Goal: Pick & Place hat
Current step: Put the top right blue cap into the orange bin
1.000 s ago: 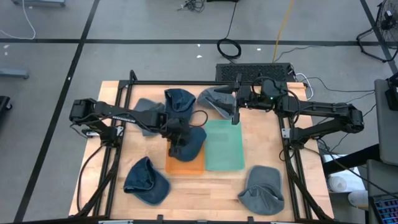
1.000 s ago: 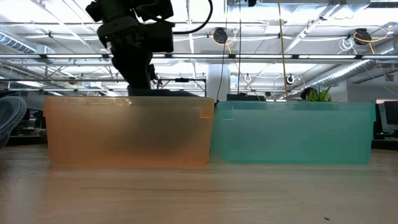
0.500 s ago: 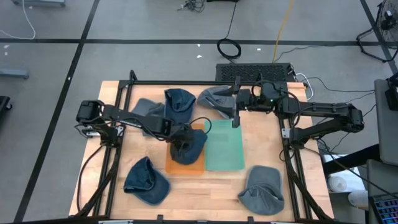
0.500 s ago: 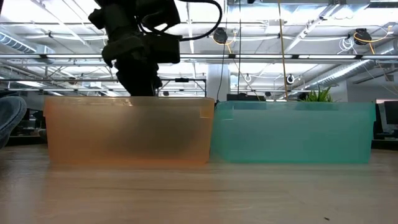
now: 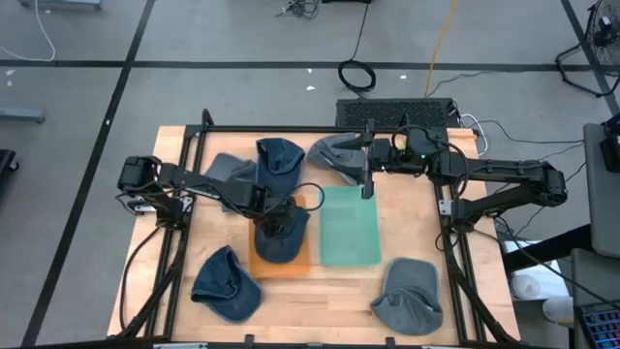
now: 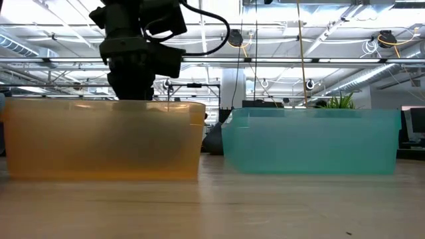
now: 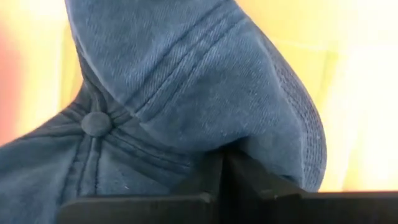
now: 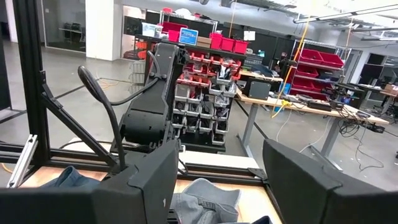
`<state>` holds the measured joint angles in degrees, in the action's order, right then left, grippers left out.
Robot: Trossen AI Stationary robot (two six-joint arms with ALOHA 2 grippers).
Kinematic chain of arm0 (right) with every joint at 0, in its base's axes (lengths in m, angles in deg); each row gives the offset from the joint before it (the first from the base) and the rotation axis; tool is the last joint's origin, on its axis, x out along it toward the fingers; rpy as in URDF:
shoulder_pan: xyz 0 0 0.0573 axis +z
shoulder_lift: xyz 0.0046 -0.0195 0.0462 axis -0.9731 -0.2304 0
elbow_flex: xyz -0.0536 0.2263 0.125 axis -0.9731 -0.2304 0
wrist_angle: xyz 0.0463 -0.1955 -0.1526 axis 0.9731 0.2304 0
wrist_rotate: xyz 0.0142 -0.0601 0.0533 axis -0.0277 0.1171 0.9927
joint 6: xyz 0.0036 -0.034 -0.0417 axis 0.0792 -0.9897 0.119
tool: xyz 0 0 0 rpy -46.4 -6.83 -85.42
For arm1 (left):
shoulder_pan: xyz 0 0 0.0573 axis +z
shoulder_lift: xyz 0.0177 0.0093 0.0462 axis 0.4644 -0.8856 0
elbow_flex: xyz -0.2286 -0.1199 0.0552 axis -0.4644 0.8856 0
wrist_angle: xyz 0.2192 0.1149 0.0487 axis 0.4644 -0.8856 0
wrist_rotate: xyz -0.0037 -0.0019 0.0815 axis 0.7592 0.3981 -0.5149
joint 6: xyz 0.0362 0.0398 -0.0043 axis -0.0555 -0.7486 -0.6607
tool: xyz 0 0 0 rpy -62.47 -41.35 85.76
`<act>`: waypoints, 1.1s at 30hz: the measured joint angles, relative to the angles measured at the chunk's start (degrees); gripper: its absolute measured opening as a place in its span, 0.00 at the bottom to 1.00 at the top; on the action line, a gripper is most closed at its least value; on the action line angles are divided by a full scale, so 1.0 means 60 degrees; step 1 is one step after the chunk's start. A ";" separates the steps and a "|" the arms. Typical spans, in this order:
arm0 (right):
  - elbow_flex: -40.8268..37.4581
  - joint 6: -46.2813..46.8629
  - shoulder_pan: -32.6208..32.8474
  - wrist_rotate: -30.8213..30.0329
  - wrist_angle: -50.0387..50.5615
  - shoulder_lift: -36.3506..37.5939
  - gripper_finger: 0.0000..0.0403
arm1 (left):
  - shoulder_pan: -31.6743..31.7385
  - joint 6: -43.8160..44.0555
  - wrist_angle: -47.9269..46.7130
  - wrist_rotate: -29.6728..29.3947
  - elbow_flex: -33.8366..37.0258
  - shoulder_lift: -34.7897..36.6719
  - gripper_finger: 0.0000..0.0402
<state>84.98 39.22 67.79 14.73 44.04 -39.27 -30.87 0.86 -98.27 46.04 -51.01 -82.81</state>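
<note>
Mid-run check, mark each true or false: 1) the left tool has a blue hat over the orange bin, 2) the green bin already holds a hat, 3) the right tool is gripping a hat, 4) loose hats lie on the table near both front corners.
1) True: the left tool is shut on the blue hat over the orange bin.
2) False: the green bin holds nothing.
3) False: the right tool hangs open and holds nothing, near the table's far edge.
4) True: a blue hat and a grey hat lie there.
</note>
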 joint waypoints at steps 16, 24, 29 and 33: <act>0.0000 -0.0022 0.0000 0.0000 0.0100 0.0000 0.55 | 0.0138 -0.2081 -0.1003 -0.3056 -0.0149 0.0059 0.06; 0.0000 -0.0186 0.0000 -0.0036 0.0142 0.0000 0.55 | 0.0084 -0.1734 -0.1114 -0.2870 -0.0149 0.0059 0.06; 0.0000 -0.0151 0.0000 -0.0040 0.0142 0.0000 0.55 | 0.0076 -0.1984 -0.1055 -0.2539 -0.0149 0.0059 0.06; 0.0000 -0.0164 0.0000 -0.0044 0.0140 0.0000 0.55 | 0.0098 -0.2396 -0.1002 -0.2904 -0.0158 0.0400 0.06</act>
<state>84.98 38.24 67.79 14.46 44.88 -39.27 -30.28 -13.52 -104.29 28.62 -51.95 -80.41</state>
